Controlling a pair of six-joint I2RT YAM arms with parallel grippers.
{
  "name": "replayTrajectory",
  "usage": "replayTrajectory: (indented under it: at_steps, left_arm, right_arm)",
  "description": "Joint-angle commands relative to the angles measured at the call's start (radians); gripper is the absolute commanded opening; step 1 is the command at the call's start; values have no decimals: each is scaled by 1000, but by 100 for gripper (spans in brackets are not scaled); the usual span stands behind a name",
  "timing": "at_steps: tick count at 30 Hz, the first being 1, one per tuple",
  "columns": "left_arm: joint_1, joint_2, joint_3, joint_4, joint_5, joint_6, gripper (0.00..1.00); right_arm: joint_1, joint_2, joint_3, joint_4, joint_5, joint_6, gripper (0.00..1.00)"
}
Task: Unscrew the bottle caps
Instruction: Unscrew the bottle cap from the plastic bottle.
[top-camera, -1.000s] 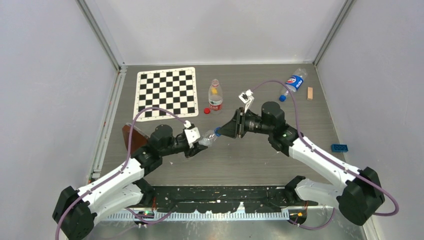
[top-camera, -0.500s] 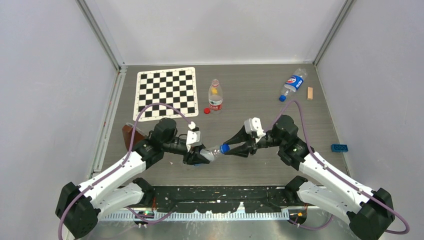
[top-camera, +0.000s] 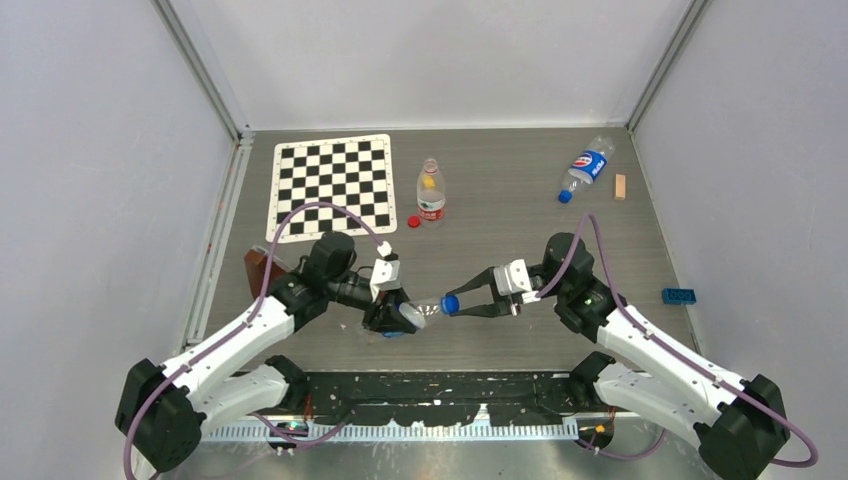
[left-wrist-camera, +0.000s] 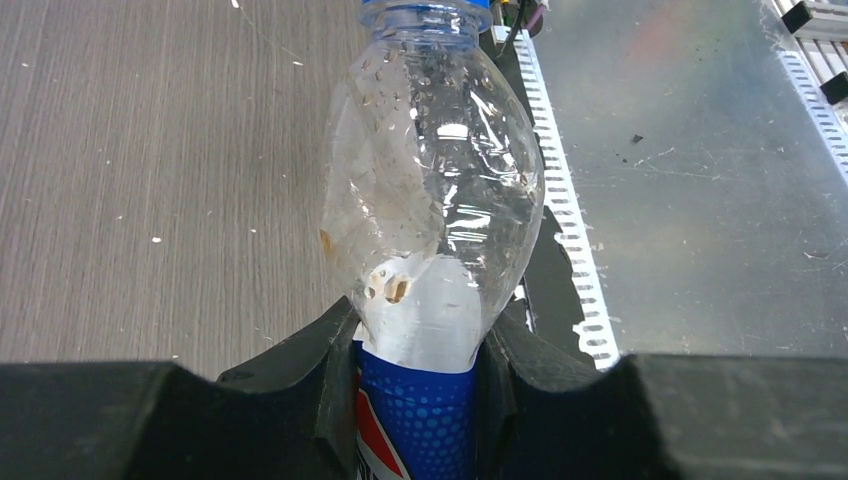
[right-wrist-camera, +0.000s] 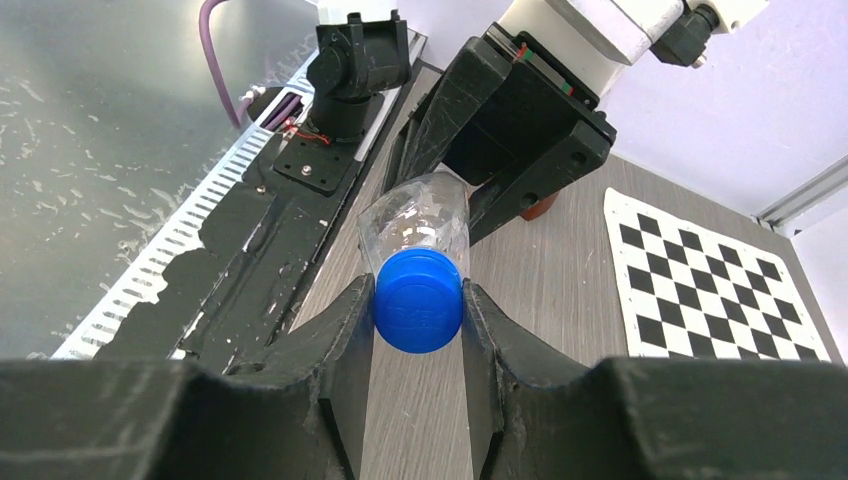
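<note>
Bottle (left-wrist-camera: 435, 200) is now down at 6 o'clock in the top view, left gripper (top-camera: 396, 318) clamped round its lower half. Right gripper (top-camera: 465, 303) is pinched on the blue cap (right-wrist-camera: 419, 299) and has rolled over since a second ago. Looks like a twist in progress, can't tell if it's loose yet.

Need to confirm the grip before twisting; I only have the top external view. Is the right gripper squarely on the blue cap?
Observer: Yes. In the right wrist view the right gripper has a finger pressed on each side of the blue cap.
Operator: Where does the left gripper hold the bottle?
Observer: In the left wrist view the left gripper clamps the bottle at the upper edge of its blue label, below the clear shoulder.
</note>
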Motion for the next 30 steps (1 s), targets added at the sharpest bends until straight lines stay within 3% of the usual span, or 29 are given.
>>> replayTrajectory:
  at_steps: [1, 2, 4, 7, 8, 15, 18, 20, 21, 24, 25, 30]
  left_arm:
    - [13, -10, 40, 34, -9, -15, 8]
    - [13, -15, 31, 49, -39, -16, 8]
    - [13, -29, 15, 72, -74, -17, 8]
    - [13, -49, -2, 95, -134, -17, 8]
    - [13, -54, -10, 104, -157, -16, 8]
    - [11, -96, -76, 196, -363, -12, 10]
    - [12, -116, -144, 333, -548, -24, 9]
    - [11, -131, -193, 429, -626, -23, 9]
    - [11, -139, -212, 466, -650, -19, 8]
    - [8, -162, -263, 554, -693, -24, 6]
    - [4, -169, -270, 564, -708, -24, 6]
    - [-33, -201, -298, 600, -761, -9, 6]
  right_arm:
    - [-3, -22, 9, -46, 40, -33, 17]
    - [-3, -23, 8, -22, 67, -4, 35]
    - [-3, -29, -2, 10, 102, 65, 56]
    - [-2, -47, -18, 23, 140, 114, 77]
    - [-3, -56, -21, 30, 167, 124, 79]
    - [-3, -78, -60, 191, 371, 373, 84]
    - [-3, -86, -85, 282, 553, 579, 84]
    - [-3, -88, -97, 340, 766, 740, 84]
    - [-3, -89, -95, 333, 925, 796, 84]
    - [-4, -86, -4, 151, 1098, 991, 83]
    - [-4, -74, 18, 53, 1111, 1050, 83]
    - [-4, 17, 136, -96, 996, 1201, 83]
